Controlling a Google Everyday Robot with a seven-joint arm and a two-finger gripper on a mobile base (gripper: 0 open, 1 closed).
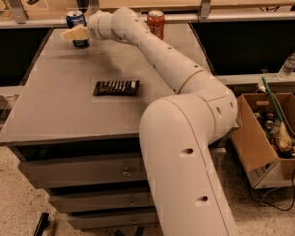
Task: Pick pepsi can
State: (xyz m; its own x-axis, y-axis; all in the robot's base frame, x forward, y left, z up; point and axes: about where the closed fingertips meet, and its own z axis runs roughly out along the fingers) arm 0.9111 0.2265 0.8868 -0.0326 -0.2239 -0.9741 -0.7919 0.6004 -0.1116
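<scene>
The pepsi can point(74, 18), blue with a silver top rim, stands upright at the far left corner of the grey table point(54, 117). My gripper point(73, 34), cream-coloured at the end of the white arm, is at the can's front and covers its middle. The arm reaches across the table from the lower right. I cannot tell whether the gripper touches the can.
A red-orange can point(156, 23) stands at the far edge, right of the arm. A dark flat snack packet point(116, 87) lies mid-table. A cardboard box point(258, 146) with clutter sits on the floor to the right, with a water bottle point(290, 64) behind it.
</scene>
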